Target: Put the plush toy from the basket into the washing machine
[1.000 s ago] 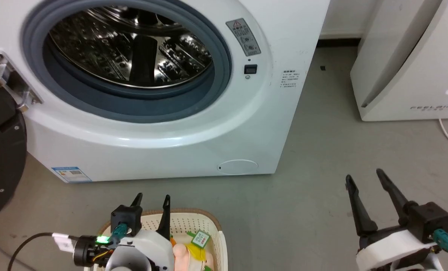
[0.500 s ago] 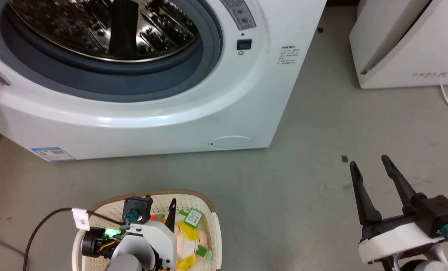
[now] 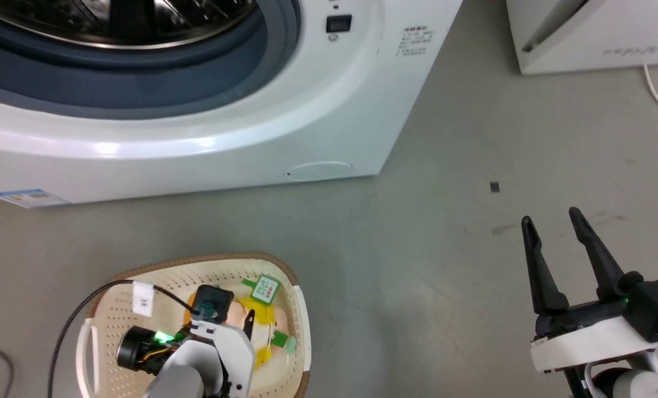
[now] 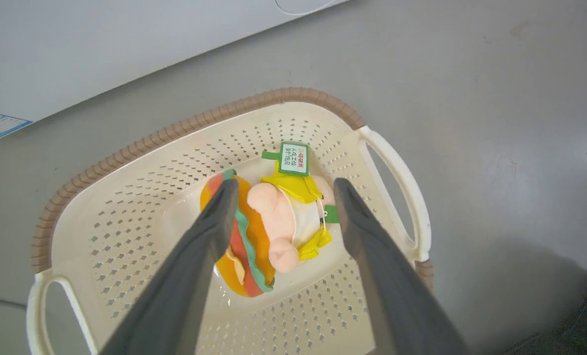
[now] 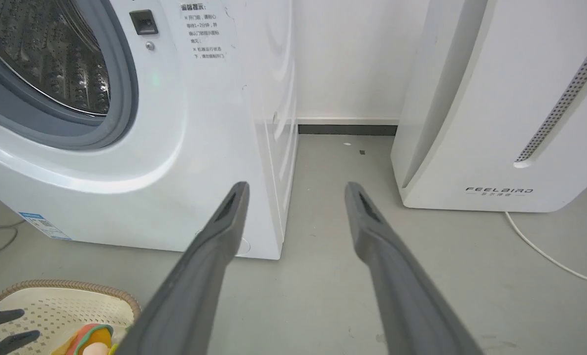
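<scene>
Your left gripper [image 4: 284,183] hangs over the basket [image 4: 140,143]. Its jaws are spread wide to either side of the plush toy [image 4: 268,222] and grip nothing. The toy lies near the middle of the basket's bottom, its green-and-white tag [image 4: 293,159] toward the brown rim. Your right gripper [image 3: 551,216] hovers over the floor [image 3: 417,265], jaws parted and empty. Beyond the basket stands the washing machine [image 3: 224,138], its porthole open.
</scene>
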Robot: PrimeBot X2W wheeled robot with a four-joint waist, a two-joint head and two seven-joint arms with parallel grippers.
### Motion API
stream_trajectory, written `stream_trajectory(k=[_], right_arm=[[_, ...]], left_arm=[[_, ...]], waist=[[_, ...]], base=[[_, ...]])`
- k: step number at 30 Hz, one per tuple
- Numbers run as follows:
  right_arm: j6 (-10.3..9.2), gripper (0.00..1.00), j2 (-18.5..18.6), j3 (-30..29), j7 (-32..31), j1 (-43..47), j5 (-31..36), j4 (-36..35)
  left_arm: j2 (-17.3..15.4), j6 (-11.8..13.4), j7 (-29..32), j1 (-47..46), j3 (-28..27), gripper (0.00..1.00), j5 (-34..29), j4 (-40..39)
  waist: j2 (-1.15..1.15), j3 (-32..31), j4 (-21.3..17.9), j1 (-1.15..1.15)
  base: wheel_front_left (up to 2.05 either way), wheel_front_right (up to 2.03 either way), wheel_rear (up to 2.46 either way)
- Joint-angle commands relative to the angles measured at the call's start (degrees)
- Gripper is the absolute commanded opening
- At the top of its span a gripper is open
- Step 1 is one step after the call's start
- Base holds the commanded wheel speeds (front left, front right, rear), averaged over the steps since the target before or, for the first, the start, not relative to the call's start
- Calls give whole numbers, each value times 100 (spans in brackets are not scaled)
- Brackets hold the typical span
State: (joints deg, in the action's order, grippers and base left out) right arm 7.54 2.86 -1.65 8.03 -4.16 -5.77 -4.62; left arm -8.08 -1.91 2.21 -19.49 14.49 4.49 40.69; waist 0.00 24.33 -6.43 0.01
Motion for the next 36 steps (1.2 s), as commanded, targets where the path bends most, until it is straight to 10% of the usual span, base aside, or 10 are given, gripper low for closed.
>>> stream_trajectory(k=[1,36], right_arm=[[-3,100,1,-15,53,-106,-47,-42],[-5,100,1,-59,472,-585,-318,-541]], left_arm=[[-23,-30,39,-140,69,100,-8,137],[-653,145,28,-2137,713,100,558,2211]], waist=[[0,162,-72,-1],[0,2622,-444,-1]], base=[[0,0,0],[0,0,0]])
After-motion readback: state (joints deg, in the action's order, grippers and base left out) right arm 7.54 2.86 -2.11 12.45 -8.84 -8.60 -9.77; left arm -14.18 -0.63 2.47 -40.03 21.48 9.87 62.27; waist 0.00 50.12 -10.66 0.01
